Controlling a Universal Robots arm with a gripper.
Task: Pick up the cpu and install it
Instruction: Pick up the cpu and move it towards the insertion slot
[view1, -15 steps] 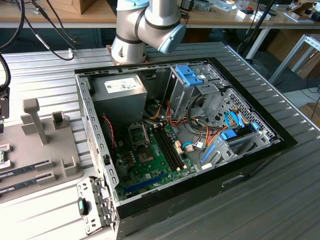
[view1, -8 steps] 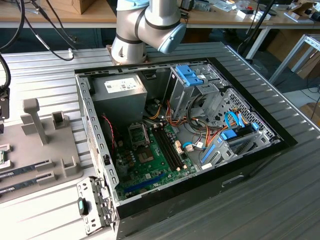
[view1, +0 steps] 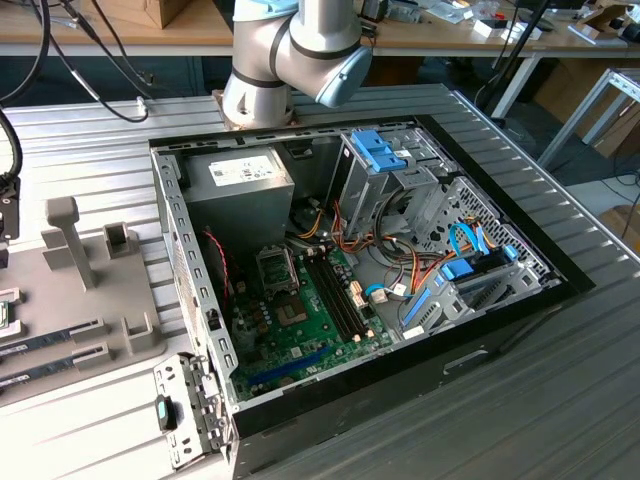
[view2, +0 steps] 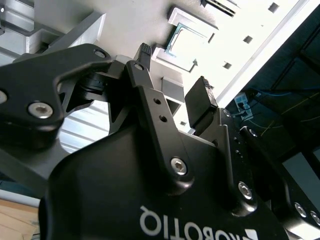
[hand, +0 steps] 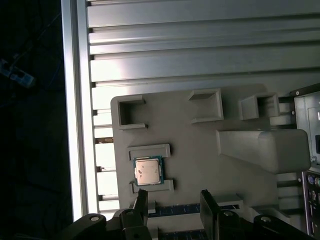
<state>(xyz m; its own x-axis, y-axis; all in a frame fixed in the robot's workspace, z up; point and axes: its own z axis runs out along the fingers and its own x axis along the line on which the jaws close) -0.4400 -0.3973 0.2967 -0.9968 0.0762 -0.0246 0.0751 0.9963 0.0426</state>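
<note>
The tool (hand: 175, 202), black and closest to the lens in both wrist views, is hanging above a grey fixture plate (hand: 200, 140). Its two fingers (hand: 141, 200) are standing apart, with nothing gripped between them. In the second wrist view the tool (view2: 172, 75) is showing the same open gap, with pale plate visible past the fingertips (view2: 202, 95).

The cpu (hand: 147, 171) is lying flat on the plate, its silvery top facing up, seated between two low raised ledges. It is sitting just beyond the fingertips, nearer one finger than the other and not centred in the gap. The tool is not touching it. In the second wrist view the cpu (view2: 183, 46) is appearing as a bright square with a teal edge, past the fingers.

Around the cpu, the plate is carrying several empty pockets and a tall grey block (hand: 260, 147). The plate is resting on a ribbed aluminium tabletop (hand: 200, 50).

In the exterior view the plate (view1: 130, 300) is sitting at the exterior view's left, beside an open computer case (view1: 480, 330). Inside the case a green motherboard (view1: 300, 320) is lying flat, with a silvery socket frame (view1: 277, 268) on it and a grey power supply (view1: 240, 180) at the far side. The arm (view1: 290, 50) is bending over the far edge of the case.
</note>
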